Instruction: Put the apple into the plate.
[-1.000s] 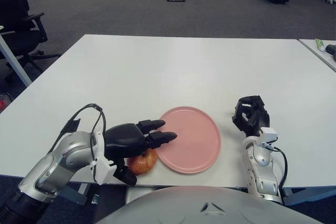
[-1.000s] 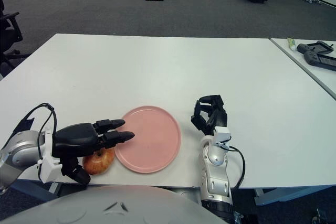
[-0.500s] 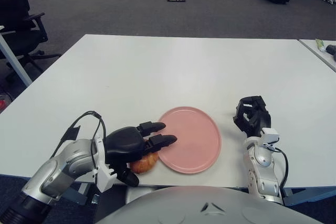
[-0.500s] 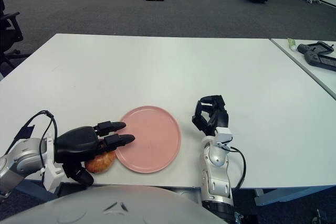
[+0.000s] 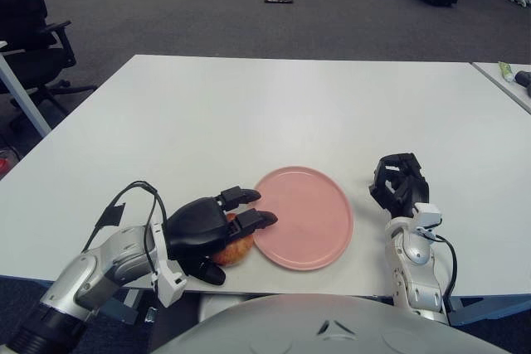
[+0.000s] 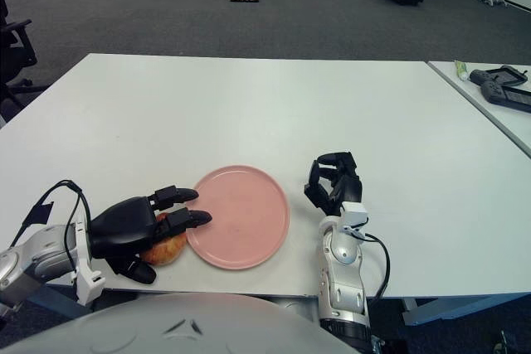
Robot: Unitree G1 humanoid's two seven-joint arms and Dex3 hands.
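I see the white table carrying the pink plate near its front edge. My left hand is closing over the apple, just left of the plate's rim and outside it. My right hand shows right of the plate, fingers curled on nothing.

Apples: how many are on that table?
1. The apple sits at the table's near edge, just left of the pink plate, mostly covered by the left hand. Nothing else could hide another. The right hand shows right of the plate.
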